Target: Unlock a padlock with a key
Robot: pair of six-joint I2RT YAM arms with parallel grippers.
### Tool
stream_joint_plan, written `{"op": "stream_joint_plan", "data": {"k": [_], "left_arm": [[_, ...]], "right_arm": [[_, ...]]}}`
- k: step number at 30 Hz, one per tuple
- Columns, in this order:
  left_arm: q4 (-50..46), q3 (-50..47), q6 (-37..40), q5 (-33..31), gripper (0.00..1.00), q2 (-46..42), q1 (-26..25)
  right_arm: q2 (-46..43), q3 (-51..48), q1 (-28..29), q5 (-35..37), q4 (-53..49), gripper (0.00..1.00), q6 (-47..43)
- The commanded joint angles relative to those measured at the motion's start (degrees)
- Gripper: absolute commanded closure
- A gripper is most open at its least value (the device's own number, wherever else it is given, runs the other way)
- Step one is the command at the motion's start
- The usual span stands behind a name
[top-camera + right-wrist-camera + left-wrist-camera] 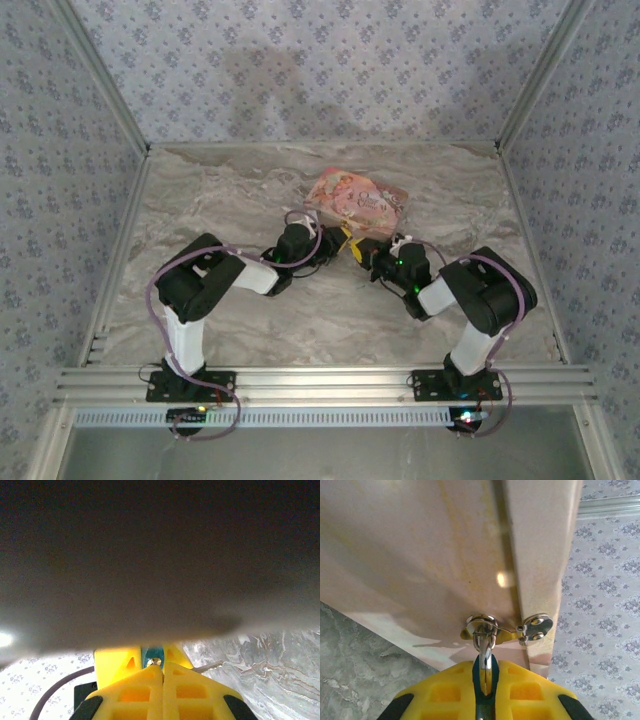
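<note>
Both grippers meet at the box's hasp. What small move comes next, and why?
Probably twist the right gripper to turn the key: it sits against the blue padlock, which the left gripper holds with its shackle through the hasp.

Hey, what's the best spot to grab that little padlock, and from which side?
Pinch the padlock by its dark body, coming from the end opposite the silvery loop, as the left gripper does. The loop sits at the pink box's metal clasp, so only the body sticks out free.

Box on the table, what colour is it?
The box is printed pink; top external view shows it best.
</note>
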Motion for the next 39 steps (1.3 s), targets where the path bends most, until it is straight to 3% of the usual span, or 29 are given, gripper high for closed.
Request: {"op": "stream_joint_plan", "data": {"k": [1, 14, 26, 28, 34, 39], "left_arm": [[5.2, 1.0, -0.3, 12.1, 1.00, -2.6, -4.8], [5.5, 0.9, -0.7, 12.7, 1.00, -3.3, -7.8], [4.8, 0.6, 0.0, 10.6, 1.00, -3.0, -7.3], [4.4, 0.6, 0.3, 9.9, 1.00, -2.7, -6.8], [2.6, 0.7, 0.9, 7.7, 1.00, -1.5, -5.2], [2.7, 0.3, 0.7, 6.7, 1.00, -1.1, -4.0]], "right_arm": [[-2.1, 4.4, 0.1, 0.5, -2.7, 1.00, -2.7], [-5.4, 4.7, -1.1, 0.2, -6.9, 1.00, -5.4], [-8.3, 1.2, -1.3, -2.0, -9.2, 1.00, -6.8], [-9.9, -0.4, -1.4, -2.6, -10.7, 0.96, -7.9], [-16.3, -4.7, -4.4, -6.1, -19.5, 0.66, -13.2], [-26.0, -5.6, -7.6, -11.0, -35.2, 0.63, -21.8]]}}
